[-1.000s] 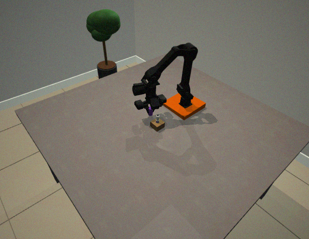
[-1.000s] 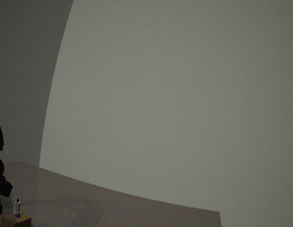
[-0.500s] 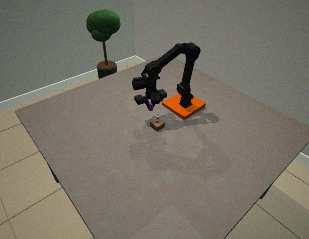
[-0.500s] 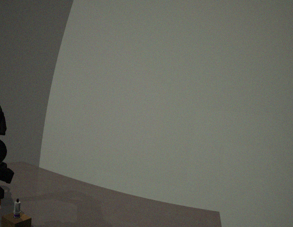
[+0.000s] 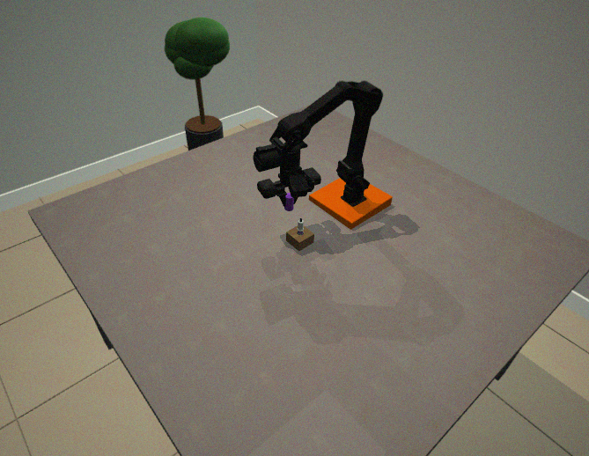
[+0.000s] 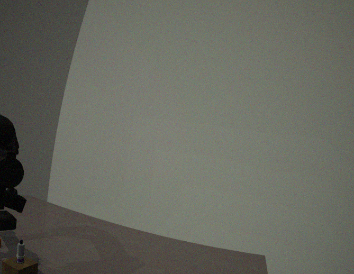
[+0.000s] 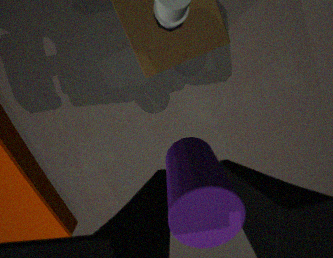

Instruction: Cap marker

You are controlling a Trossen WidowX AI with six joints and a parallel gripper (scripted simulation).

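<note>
The purple cap [image 5: 289, 202] [image 7: 205, 216] is held upright between the fingertips, above the table. My gripper [image 5: 289, 197] [image 7: 193, 172] is shut on it and points down. The marker [image 5: 300, 226] [image 6: 20, 249] [image 7: 172, 7] is white with a dark tip. It stands upright and uncapped in the brown holder block [image 5: 299, 239] [image 6: 18, 266] [image 7: 159, 50]. In the top view the cap is up and to the left of the marker, apart from it. In the exterior view the cap is not visible, and the arm is cut off by the left edge.
The arm's orange base plate [image 5: 328, 199] [image 7: 19, 200] lies behind and to the right of the holder block in the top view. The arm's shadow falls across the table [image 5: 186, 319]. A potted plant [image 5: 197, 46] stands beyond the table's far left edge.
</note>
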